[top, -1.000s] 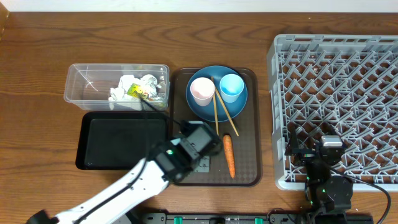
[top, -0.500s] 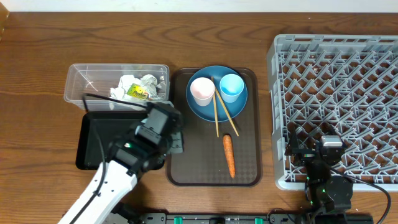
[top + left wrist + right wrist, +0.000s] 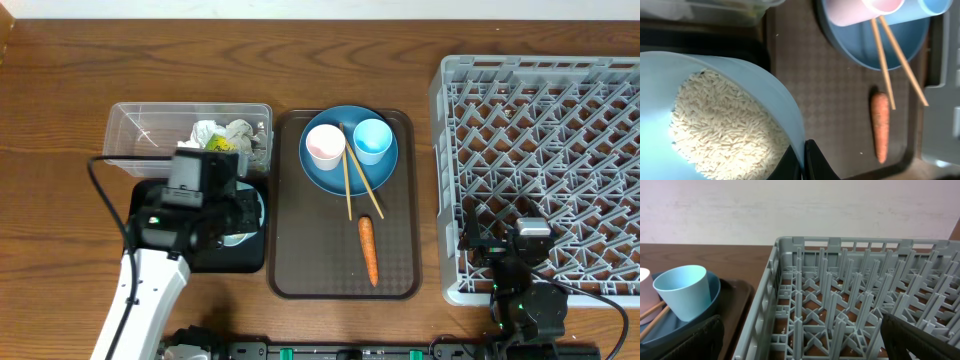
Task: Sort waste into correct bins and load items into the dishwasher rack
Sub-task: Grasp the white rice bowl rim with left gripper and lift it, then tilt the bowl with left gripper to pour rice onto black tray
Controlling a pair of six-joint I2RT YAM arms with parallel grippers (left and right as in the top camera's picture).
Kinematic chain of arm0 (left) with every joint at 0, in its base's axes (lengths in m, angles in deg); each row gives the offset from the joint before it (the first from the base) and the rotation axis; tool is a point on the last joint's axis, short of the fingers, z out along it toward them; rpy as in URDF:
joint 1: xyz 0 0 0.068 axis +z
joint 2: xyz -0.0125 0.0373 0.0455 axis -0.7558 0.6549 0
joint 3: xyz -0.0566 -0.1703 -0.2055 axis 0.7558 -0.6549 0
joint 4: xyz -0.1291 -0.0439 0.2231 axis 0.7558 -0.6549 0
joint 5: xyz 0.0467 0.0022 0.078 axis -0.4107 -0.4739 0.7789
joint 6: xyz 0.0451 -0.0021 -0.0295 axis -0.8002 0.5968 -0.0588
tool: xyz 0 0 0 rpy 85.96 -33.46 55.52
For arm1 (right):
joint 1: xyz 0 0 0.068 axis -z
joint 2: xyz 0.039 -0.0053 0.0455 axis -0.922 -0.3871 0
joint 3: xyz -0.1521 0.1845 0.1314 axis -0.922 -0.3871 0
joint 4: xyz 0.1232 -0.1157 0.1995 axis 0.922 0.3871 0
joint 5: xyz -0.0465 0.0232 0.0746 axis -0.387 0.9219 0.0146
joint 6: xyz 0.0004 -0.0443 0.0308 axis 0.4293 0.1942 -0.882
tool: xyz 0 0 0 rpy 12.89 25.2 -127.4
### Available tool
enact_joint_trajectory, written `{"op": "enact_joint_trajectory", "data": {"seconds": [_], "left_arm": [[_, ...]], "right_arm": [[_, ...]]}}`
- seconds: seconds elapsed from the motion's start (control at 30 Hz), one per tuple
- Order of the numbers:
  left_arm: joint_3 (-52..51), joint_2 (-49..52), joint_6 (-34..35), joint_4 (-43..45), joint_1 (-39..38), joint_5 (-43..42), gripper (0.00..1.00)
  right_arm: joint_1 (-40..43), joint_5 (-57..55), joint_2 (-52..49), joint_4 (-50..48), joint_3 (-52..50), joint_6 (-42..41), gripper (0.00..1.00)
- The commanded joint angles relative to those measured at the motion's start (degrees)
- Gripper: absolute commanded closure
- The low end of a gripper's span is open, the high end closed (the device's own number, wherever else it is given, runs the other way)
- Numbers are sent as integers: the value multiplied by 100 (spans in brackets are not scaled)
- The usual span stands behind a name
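My left gripper (image 3: 238,216) is shut on the rim of the light blue bowl (image 3: 252,212), holding it over the black bin (image 3: 225,258). In the left wrist view the bowl (image 3: 765,85) is full of white rice (image 3: 725,135), with its rim pinched between the fingers (image 3: 812,162). On the brown tray the blue plate (image 3: 350,165) carries a pinkish cup (image 3: 325,147), a light blue cup (image 3: 372,140) and two chopsticks (image 3: 355,182). An orange carrot (image 3: 369,250) lies below them. The clear tub (image 3: 140,135) holds paper wads (image 3: 225,135). My right gripper (image 3: 805,347) stands open above the grey rack (image 3: 560,120), nothing between its fingers.
The brown tray (image 3: 310,250) lies between the black bin and the rack. The rack's near wall (image 3: 765,315) rises right beside the tray, with upright pegs filling it. Bare wooden table (image 3: 60,150) runs along the left and the back.
My left arm has carried the bowl of rice off the brown tray and leftward, to above the black bin. The right arm has not moved.
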Motion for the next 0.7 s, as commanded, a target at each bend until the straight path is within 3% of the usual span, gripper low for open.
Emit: {"op": "enact_joint_trajectory", "data": {"seconds": [0.0,0.1,0.37,0.5,0.67], "left_arm": [[-13,-63,-798,-17,393,-1167,93],[-17,-63,-1204,-15,743,-1779,93],[-24,-63,-1508,-57,1320,-1869,94],[-24,-63,-1956,-59,1499,-2420,94],[-24,-63,-1980,-63,1849,-2712,94]], "right_arm": [[74,-2,7,26,-4,46,1],[76,-2,7,26,-4,46,1],[74,-2,7,26,-4,46,1],[74,-4,7,24,-4,46,1],[76,-2,7,24,-4,46,1]]}}
